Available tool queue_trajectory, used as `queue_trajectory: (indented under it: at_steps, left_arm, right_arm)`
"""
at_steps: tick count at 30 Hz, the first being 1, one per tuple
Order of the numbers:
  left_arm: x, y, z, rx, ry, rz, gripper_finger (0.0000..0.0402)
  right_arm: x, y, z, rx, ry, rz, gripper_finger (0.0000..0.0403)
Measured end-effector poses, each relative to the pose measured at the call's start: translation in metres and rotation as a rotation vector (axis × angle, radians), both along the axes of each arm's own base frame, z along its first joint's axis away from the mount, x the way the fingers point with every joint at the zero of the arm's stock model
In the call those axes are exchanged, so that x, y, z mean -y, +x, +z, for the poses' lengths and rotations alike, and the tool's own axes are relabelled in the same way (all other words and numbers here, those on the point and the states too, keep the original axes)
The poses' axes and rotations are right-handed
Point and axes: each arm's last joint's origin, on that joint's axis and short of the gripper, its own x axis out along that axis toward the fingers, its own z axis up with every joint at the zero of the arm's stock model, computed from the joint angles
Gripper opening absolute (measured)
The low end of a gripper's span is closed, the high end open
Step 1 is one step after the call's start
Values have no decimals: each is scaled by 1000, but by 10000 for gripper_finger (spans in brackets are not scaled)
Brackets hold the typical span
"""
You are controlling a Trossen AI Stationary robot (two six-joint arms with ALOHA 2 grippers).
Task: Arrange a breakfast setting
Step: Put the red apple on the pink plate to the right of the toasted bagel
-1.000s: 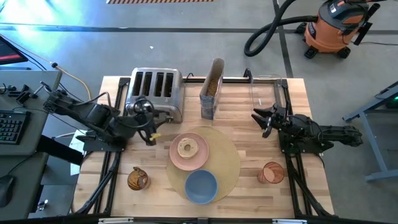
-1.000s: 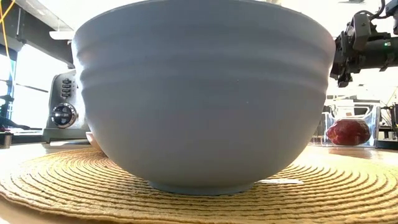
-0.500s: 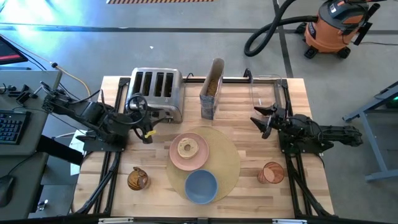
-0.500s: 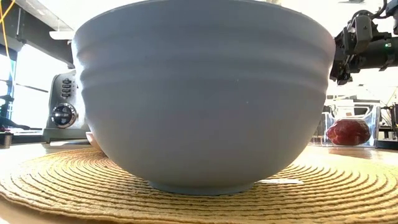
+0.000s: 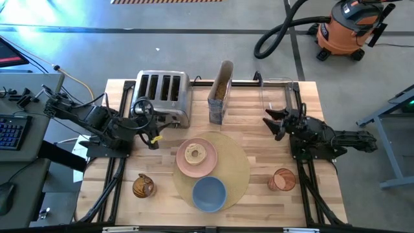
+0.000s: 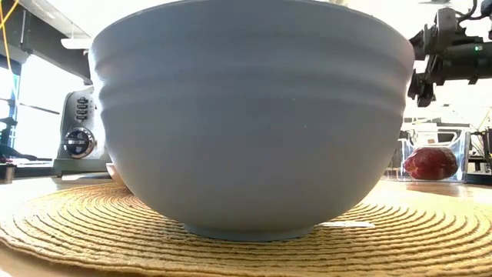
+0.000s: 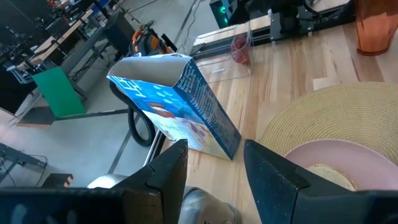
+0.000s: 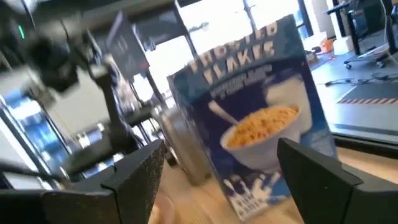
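A round tan placemat (image 5: pixel 236 169) lies at the table's middle. On it stand a pink plate (image 5: pixel 206 167) with a tan bagel (image 5: pixel 194 154) and, nearer, a blue bowl (image 5: pixel 209 193) that fills the low view (image 6: pixel 254 115). A red fruit (image 6: pixel 430 163) lies in a clear container (image 5: pixel 275 97) at the far right. My left gripper (image 5: pixel 154 139) is open and empty in front of the toaster; its fingers show apart in the left wrist view (image 7: pixel 214 155). My right gripper (image 5: pixel 272 124) is open and empty, right of the cereal box (image 5: pixel 220 97), facing it (image 8: pixel 221 155). I see no spoon plainly.
A steel four-slot toaster (image 5: pixel 162 96) stands at the far left. The open blue cereal box stands at the far middle. An orange cup (image 5: pixel 283 179) stands near right, and a brown round object (image 5: pixel 143 186) near left. Bare wood lies between cup and placemat.
My right gripper has risen a little and stays open, still facing the cereal box. Nothing on the table has moved.
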Motion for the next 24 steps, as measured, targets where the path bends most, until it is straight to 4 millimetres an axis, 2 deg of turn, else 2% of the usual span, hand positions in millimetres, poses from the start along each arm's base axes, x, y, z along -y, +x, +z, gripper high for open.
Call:
queue_trajectory:
  at_steps: [6,12,16,20,24]
  left_arm:
    - [0,0,0,-4,7,-3,149]
    - [0,0,0,-9,10,-4,148]
    - [-1,-4,-2,-34,21,-5,147]
    - [-3,-7,-2,-54,31,-2,147]
    - [-4,-10,-2,-57,31,-3,147]
  right_arm:
    - [1,-3,11,131,19,-35,298]
    - [3,-6,18,190,69,-112,298]
    - [5,-8,16,220,159,-199,298]
    - [6,-7,12,207,214,-205,298]
    - [6,-8,17,248,191,-193,298]
